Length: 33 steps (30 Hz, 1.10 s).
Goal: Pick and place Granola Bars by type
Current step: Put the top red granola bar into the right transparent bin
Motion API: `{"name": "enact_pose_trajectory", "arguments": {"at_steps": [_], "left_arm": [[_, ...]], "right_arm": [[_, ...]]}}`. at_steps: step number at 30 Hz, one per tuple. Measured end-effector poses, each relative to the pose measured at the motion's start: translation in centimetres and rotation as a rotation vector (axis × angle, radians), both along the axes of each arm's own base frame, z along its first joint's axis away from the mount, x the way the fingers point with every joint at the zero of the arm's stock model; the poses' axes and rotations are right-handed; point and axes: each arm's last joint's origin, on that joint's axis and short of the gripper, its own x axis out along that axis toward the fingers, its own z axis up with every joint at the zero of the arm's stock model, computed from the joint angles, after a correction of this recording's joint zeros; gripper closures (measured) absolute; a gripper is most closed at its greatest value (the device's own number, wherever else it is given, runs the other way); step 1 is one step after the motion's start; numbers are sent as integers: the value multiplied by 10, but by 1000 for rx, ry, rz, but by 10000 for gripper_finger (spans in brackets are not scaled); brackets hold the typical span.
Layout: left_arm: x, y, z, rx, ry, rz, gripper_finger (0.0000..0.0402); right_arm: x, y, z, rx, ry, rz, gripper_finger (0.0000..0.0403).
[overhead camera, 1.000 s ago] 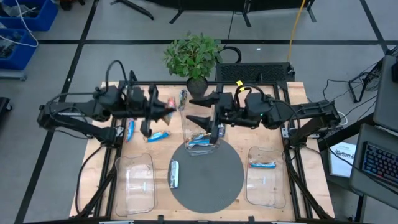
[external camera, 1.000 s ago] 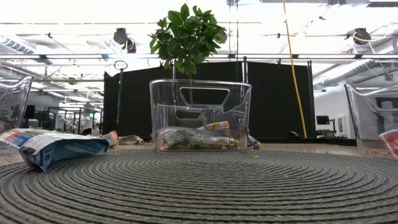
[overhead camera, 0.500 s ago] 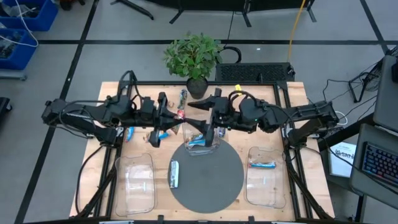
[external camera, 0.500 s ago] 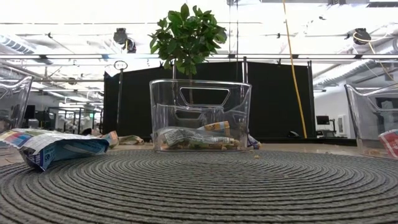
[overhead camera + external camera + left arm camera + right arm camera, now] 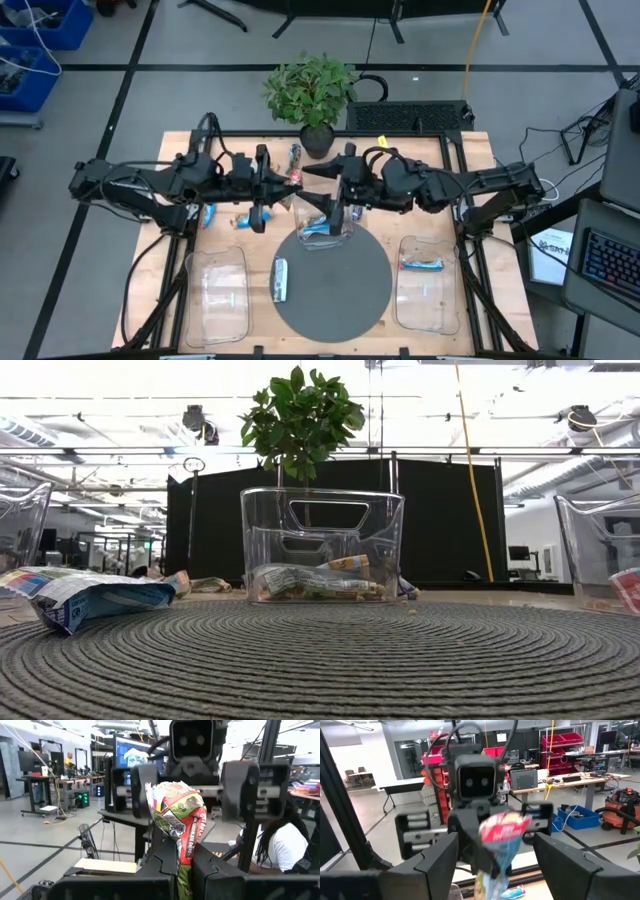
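Observation:
My left gripper (image 5: 283, 186) is shut on a red-and-green granola bar (image 5: 292, 181), held above the table just left of the clear bin (image 5: 322, 215). My right gripper (image 5: 318, 187) faces it from the right, open wide and short of the bar. The left wrist view shows the bar (image 5: 177, 815) standing out of my left gripper (image 5: 185, 865). The right wrist view shows the bar (image 5: 502, 832) beyond my open right gripper (image 5: 502, 854). More bars lie in the bin (image 5: 310, 582). A blue one (image 5: 280, 278) rests flat on the round mat. My left gripper pinches the red-and-green bar by its near end (image 5: 184, 857) between the two fingers (image 5: 212, 870). The fingers come level from the table's left. The bar is lifted clear, and its free end (image 5: 170, 795) sticks out past the fingertips toward my right gripper.
A grey round mat (image 5: 360, 290) carries the clear bin. Clear trays sit at near left (image 5: 218, 292) and near right (image 5: 425, 285), the right one holding a bar (image 5: 422, 264). Loose blue bars (image 5: 208, 210) lie on the wood at left. A potted plant (image 5: 312, 95) stands at the far edge.
My left gripper has carried the red-and-green bar toward the table's right, close up to my right gripper. My right gripper has edged a little toward the left and stayed open.

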Motion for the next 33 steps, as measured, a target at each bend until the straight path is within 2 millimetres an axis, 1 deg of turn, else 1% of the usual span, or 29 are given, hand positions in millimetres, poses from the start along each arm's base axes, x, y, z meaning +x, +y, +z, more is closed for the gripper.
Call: {"name": "enact_pose_trajectory", "arguments": {"at_steps": [3, 7, 13, 16, 21, 29, 33], "left_arm": [[2, 1, 2, 7, 34, -6, 388], [11, -1, 3, 20, 46, -21, 388], [13, -1, 5, 17, 46, -23, 388], [13, -1, 4, 12, 48, -23, 388], [13, -1, 4, 11, 48, -23, 388], [12, -1, 5, 6, 48, -26, 388], [12, -1, 4, 6, 48, -26, 388]], "right_arm": [[0, -1, 0, -1, 1, -1, 151], [0, -1, -1, -1, 5, -2, 151], [0, -1, -1, -2, 8, -2, 153], [0, -1, -2, -4, 16, -2, 166], [0, -1, -2, -4, 19, -2, 211], [0, -1, -2, -6, 22, 0, 314], [0, -1, -2, -12, 23, 2, 351]]}}
